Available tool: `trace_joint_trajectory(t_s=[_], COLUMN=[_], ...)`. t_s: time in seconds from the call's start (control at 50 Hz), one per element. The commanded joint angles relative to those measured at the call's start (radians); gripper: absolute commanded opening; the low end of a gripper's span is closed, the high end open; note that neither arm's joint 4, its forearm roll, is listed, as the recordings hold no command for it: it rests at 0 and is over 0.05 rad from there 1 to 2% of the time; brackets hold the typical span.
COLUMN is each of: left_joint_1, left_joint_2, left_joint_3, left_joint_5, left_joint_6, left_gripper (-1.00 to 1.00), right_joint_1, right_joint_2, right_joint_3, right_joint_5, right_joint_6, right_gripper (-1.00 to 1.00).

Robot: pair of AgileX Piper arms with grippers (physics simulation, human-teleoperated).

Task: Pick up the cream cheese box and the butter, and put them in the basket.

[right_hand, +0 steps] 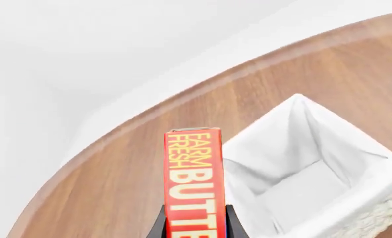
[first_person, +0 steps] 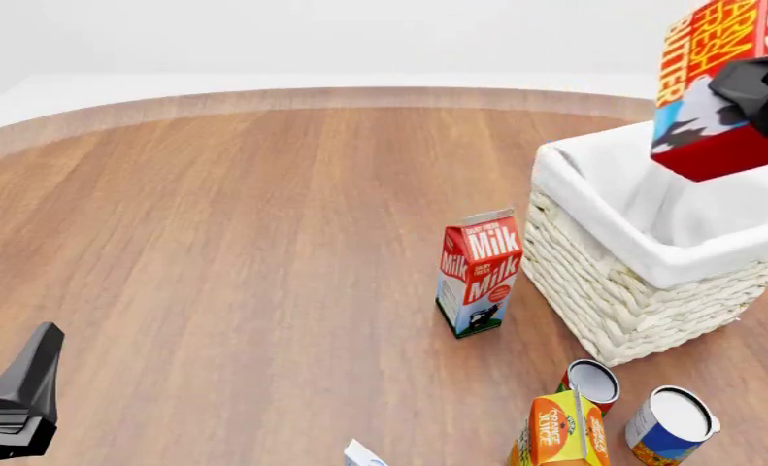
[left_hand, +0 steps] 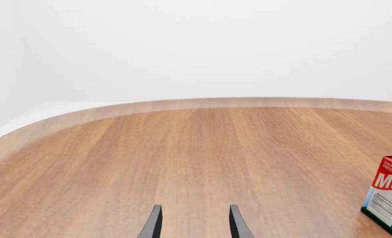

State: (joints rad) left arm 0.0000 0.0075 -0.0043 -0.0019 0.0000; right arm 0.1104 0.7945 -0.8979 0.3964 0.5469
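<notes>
Butter, gripped by the right gripper, fills the near field of the right wrist view: its two dark fingers close on the carton's two broad faces, one finger on each side, with the narrow red edge and its yellow "FARM FRESH BUTTER" lettering facing the camera. Seen from the front, the right gripper is raised high at the far right, holding the butter tilted, blue-white picture end lowest, above the far right part of the basket. Beyond and below the fingers in the right wrist view lies the basket, its white cloth liner folded over the rim and its interior showing only cloth. Left gripper sits low at the near left of the table, well apart from every object; in the left wrist view its two dark fingertips stand apart with bare wood between them, holding nothing. Ahead and to one side of that left gripper stands the milk carton, upright, clear of the fingers. In the front view the milk carton stands just beside the basket's near left wall. Cream cheese box shows only a pale corner at the near edge, between the left gripper and an orange juice carton; two cans stand next to that carton, below the basket.
</notes>
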Motion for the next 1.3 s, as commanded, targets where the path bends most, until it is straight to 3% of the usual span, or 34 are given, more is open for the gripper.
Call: trace_joint_trajectory(t_s=[0.02, 0.18, 0.68, 0.76, 1.0, 1.14, 1.3], left_joint_1=[0.000, 0.000, 0.000, 0.000, 0.000, 0.000, 0.000], left_joint_2=[0.000, 0.000, 0.000, 0.000, 0.000, 0.000, 0.000], left_joint_3=[0.000, 0.000, 0.000, 0.000, 0.000, 0.000, 0.000], left_joint_5=[0.000, 0.000, 0.000, 0.000, 0.000, 0.000, 0.000], left_joint_6=[0.000, 0.000, 0.000, 0.000, 0.000, 0.000, 0.000], left_gripper=[1.00, 1.00, 1.00, 1.00, 1.00, 1.00, 1.00], right_joint_1=[-0.017, -0.021, -0.050, -0.071, -0.067, -0.077, -0.080], right_joint_2=[-0.053, -0.092, -0.101, -0.114, -0.166, -0.148, -0.112], right_joint_3=[0.058, 0.129, 0.229, 0.268, 0.317, 0.355, 0.359], right_joint_5=[-0.061, -0.115, -0.221, -0.259, -0.292, -0.360, -0.405], right_joint_6=[0.089, 0.157, 0.241, 0.290, 0.349, 0.403, 0.418], right_gripper=[-1.00, -1.00, -1.00, -1.00, -1.00, -1.00, -1.00])
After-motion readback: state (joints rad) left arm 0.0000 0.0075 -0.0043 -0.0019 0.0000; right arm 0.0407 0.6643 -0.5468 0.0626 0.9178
